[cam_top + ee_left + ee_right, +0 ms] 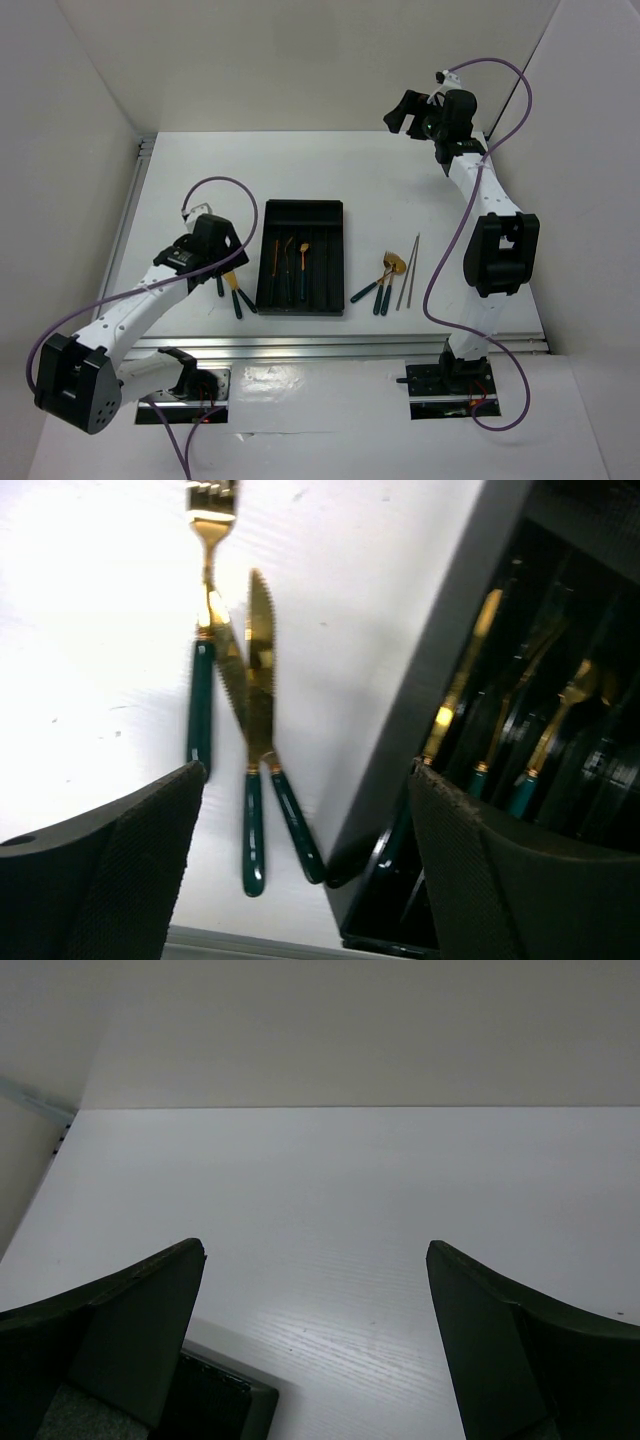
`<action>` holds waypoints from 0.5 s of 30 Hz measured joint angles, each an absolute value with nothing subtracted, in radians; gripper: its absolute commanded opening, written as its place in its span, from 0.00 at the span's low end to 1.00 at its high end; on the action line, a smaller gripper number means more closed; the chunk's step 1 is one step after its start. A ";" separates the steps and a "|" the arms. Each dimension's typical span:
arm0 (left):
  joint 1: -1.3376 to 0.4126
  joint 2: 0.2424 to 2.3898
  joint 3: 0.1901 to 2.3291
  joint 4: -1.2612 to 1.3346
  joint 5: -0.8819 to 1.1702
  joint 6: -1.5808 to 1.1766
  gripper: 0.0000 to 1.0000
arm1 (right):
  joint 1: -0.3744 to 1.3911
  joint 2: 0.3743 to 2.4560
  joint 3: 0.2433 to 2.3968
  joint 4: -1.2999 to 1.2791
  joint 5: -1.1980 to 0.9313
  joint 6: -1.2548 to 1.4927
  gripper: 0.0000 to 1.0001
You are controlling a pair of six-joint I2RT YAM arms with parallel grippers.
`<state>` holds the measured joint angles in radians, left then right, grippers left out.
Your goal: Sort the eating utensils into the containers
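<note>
The black tray [331,262] lies mid-table with three gold-headed, teal-handled utensils [288,258] in its left compartments. Left of the tray lie a fork [203,640] and two crossed knives [259,680]; they show in the top view [238,298] partly under my left gripper [232,265]. That gripper [308,770] is open and empty, hovering over the knife handles and the tray's near left corner [420,710]. Right of the tray lie a few more utensils [380,280] and two chopsticks [408,270]. My right gripper [400,110] is open, empty and raised at the far back [315,1247].
White walls enclose the table on the left, back and right. An aluminium rail [340,343] runs along the near edge. In the right wrist view a corner of the tray [225,1395] shows at the bottom left, with bare white table [350,1190] beyond.
</note>
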<state>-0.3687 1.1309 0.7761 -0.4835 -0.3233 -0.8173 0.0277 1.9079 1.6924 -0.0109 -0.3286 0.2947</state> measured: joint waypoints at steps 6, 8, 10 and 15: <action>-0.300 1.128 0.732 -0.492 -0.323 -0.818 0.78 | 0.028 1.908 1.692 -0.011 -0.328 0.295 1.00; -0.263 1.141 0.716 -0.487 -0.314 -0.818 0.76 | 0.028 1.908 1.692 -0.011 -0.329 0.295 1.00; -0.233 1.162 0.700 -0.484 -0.302 -0.818 0.75 | 0.028 1.908 1.692 -0.011 -0.329 0.295 1.00; -0.198 1.197 0.674 -0.477 -0.287 -0.818 0.71 | 0.028 1.908 1.694 -0.011 -0.329 0.295 1.00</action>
